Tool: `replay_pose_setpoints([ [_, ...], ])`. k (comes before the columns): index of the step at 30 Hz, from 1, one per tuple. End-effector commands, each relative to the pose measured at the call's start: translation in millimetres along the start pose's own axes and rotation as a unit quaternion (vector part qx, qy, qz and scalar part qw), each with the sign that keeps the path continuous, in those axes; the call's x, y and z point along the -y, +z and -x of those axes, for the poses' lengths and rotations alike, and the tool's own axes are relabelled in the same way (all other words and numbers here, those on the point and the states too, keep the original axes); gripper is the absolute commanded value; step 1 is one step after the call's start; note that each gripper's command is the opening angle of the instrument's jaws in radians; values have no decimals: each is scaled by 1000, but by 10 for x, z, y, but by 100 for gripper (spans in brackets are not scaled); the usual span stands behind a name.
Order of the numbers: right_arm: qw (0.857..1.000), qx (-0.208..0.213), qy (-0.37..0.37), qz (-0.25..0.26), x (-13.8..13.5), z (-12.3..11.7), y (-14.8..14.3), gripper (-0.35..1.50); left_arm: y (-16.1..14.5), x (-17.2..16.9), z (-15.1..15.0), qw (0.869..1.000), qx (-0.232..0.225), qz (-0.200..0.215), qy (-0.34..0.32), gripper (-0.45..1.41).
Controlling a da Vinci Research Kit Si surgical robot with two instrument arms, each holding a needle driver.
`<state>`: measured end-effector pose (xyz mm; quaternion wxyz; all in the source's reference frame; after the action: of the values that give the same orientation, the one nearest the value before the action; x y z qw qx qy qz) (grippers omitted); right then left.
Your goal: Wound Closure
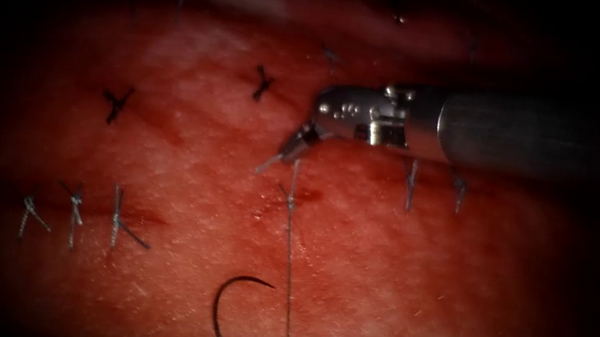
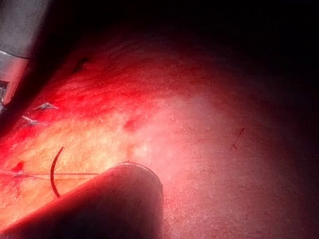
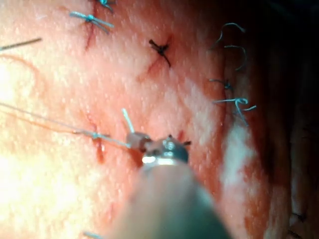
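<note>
Gripping a short thread end [image 1: 267,164] beside the cut [image 1: 295,195], the right gripper [image 1: 289,147] is closed. Needle [image 1: 226,315] is held off the tissue [image 1: 416,287] by the left gripper, thread [image 1: 290,269] drawn taut alongside.

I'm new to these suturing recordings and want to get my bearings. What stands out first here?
The right arm's tool comes in from the right, its jaws shut on the thread just above a small cut in the tissue. The curved needle below is held off the tissue by the left gripper, just out of view. Finished stitches sit to the left.
</note>
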<state>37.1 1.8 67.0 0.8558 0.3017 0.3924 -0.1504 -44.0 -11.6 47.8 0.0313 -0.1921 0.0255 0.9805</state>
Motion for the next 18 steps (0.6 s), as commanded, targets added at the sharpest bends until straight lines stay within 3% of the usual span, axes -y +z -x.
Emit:
replay_pose_setpoints([
  [1, 1000, -4, 11, 12, -16, 0, 5, -35, 8, -5, -4, 1000, -2, 2, 0, -45],
  [9, 997, -7, 52, 64, -28, 13, 5, -35, 8, -9, -2, 1000, -1, 5, 3, -45],
  [18, 997, -7, 70, 28, -24, 19, 15, -35, 4, -11, -5, 1000, -7, 11, 5, -45],
])
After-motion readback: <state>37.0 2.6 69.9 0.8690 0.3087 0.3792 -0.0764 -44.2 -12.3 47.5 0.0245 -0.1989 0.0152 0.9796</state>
